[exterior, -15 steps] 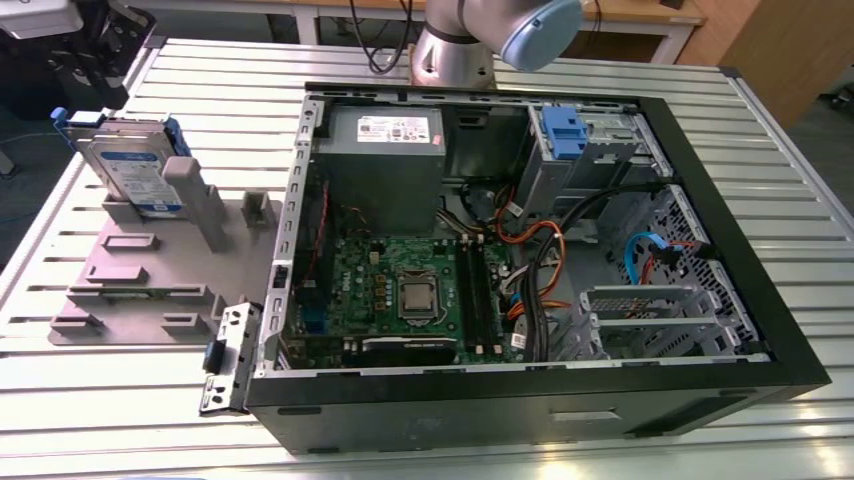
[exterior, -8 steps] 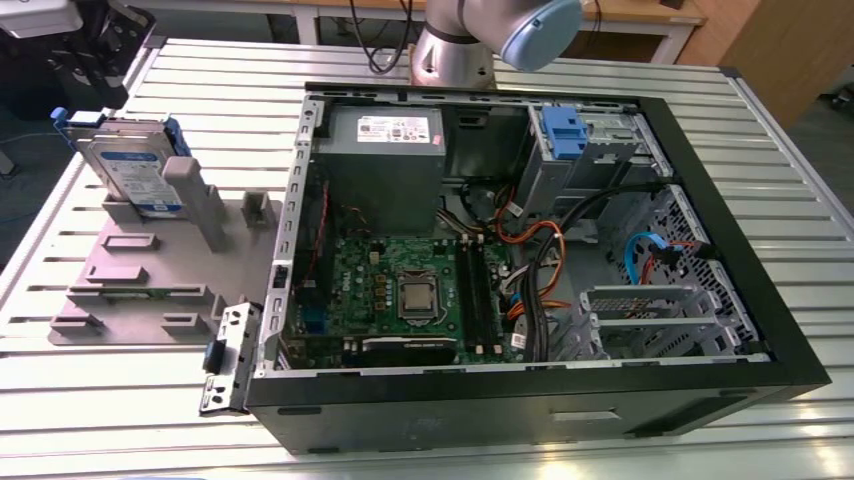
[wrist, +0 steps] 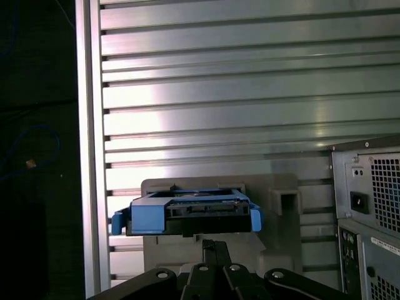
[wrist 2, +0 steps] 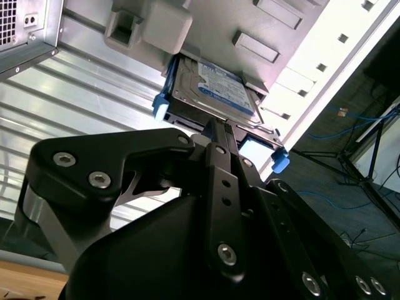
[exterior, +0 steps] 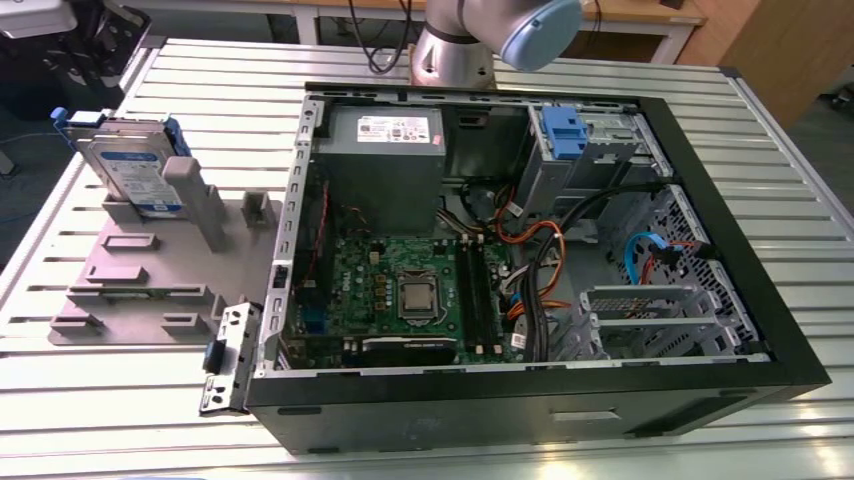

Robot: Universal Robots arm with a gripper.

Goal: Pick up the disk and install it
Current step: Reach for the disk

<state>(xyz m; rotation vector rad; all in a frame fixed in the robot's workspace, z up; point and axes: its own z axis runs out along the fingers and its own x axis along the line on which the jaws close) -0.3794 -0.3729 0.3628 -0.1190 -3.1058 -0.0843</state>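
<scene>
The disk (exterior: 134, 165) is a silver drive with a blue-and-white label in a blue plastic bracket. It stands on edge, leaning, in a grey holder (exterior: 134, 285) at the exterior view's left, beside the open computer case (exterior: 534, 395). In both wrist views my gripper (wrist 2: 217, 128) (wrist: 215, 245) points toward the disk (wrist 2: 212, 90) (wrist: 187, 212) from a distance. Its two black fingers are pressed together with nothing between them, and it touches nothing. The robot arm's base (exterior: 454, 45) stands behind the case.
The case lies open on a ribbed metal table (exterior: 200, 80), showing a motherboard (exterior: 400, 290), a grey power-supply box (exterior: 380, 150), cables and a drive bay with a blue tab (exterior: 563, 130). A grey bracket (exterior: 227, 360) lies by the case's front corner.
</scene>
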